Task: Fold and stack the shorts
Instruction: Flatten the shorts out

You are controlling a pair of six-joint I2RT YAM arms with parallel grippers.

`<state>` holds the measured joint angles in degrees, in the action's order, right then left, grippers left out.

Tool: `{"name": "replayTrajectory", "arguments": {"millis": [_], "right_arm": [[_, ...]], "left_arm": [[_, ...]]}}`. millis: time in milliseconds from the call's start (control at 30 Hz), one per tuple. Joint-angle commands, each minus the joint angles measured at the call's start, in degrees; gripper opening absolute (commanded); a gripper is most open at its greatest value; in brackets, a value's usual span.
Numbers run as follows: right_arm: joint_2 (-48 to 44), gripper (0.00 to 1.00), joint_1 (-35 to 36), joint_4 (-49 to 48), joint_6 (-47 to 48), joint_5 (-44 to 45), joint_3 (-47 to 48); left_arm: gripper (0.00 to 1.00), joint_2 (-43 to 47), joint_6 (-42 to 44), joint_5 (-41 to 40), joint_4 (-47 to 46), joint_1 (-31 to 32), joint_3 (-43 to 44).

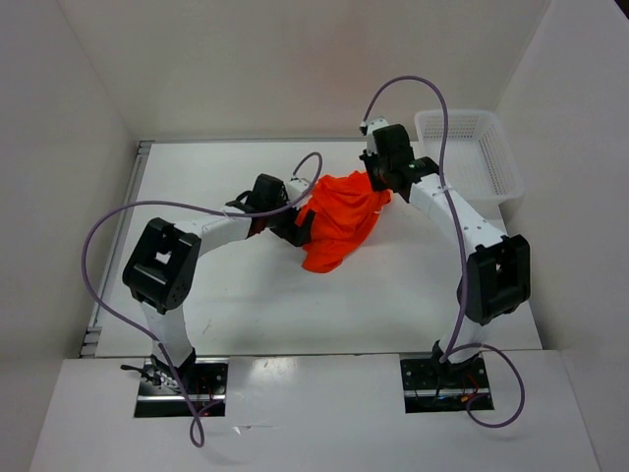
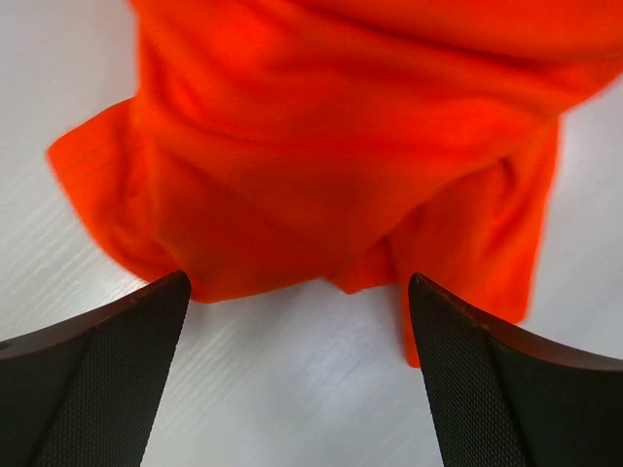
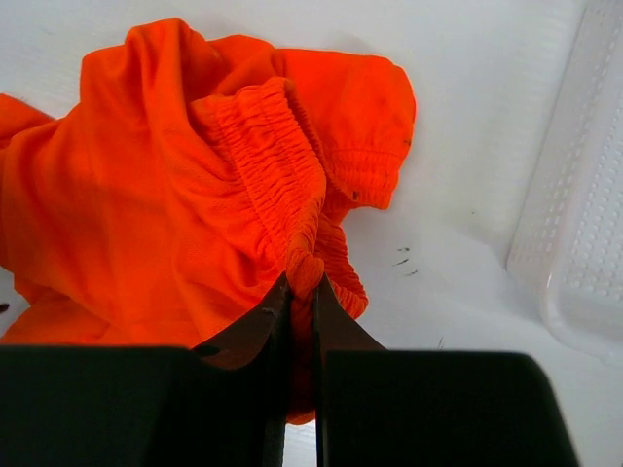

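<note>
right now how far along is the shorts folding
Done: nothing yet; the shorts lie in a crumpled heap on the table, no fold made. In hand: the right pincer is shut on the elastic waistband, while the left pincer stands open at the near edge of the fabric, gripping nothing. Left: spreading the shorts flat, folding them and stacking them.
</note>
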<state>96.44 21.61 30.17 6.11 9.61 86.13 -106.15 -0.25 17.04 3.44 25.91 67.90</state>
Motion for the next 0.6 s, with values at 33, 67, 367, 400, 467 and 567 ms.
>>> {"name": "replayTrajectory", "arguments": {"millis": [33,67,367,400,467,567], "right_arm": [[-4.0,0.00,-1.0,-1.5,1.2,-1.4,-0.6],[-4.0,0.00,-1.0,-1.5,1.8,-1.4,-1.1],[-5.8,0.00,-7.1,1.5,4.3,-5.9,-0.6],[-5.8,0.00,-7.1,1.6,4.3,-6.5,-0.6],[-6.4,0.00,-7.1,2.1,5.0,-6.5,-0.6],[-6.9,0.00,-7.1,2.1,6.6,-5.8,-1.7]], "left_arm": [[0.99,-2.0,0.3,-8.4,-3.0,-1.5,3.2],[0.99,-2.0,0.3,-9.5,-3.0,-2.2,4.0],[0.98,-4.9,0.3,-2.9,-0.1,-4.9,7.5],[0.96,-5.5,0.3,-1.9,-0.1,-5.4,8.1],[0.93,-6.9,0.3,-1.3,-0.1,-6.0,8.6],[0.84,-8.3,0.3,-1.3,-0.1,-6.0,9.2]]}}
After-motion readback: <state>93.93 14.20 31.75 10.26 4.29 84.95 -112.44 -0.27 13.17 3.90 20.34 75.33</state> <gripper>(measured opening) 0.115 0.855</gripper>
